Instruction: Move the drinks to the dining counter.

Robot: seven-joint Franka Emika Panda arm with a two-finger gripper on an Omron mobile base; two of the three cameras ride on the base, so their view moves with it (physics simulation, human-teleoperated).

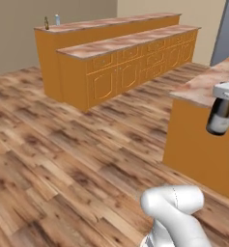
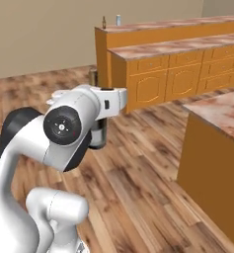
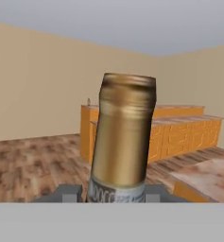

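My gripper [image 3: 116,191] is shut on the wine bottle [image 3: 125,137], whose gold-foiled neck rises in front of the hand camera. The dark bottle [image 1: 221,116] hangs from the hand [image 1: 226,90] above the floor, and it also peeks out behind the arm [image 2: 97,133]. Far across the room stands the dining counter [image 1: 111,22] [image 2: 187,23]. On its left end sit the small brown beer bottle [image 1: 46,23] [image 2: 104,21] and the pale carton [image 1: 57,20] [image 2: 118,20].
A lower marble-topped cabinet run [image 1: 130,43] [image 2: 177,47] stands in front of the dining counter. A free-standing island [image 1: 203,87] [image 2: 222,111] with orange sides is close on the right. Wooden floor [image 1: 63,144] stretches between.
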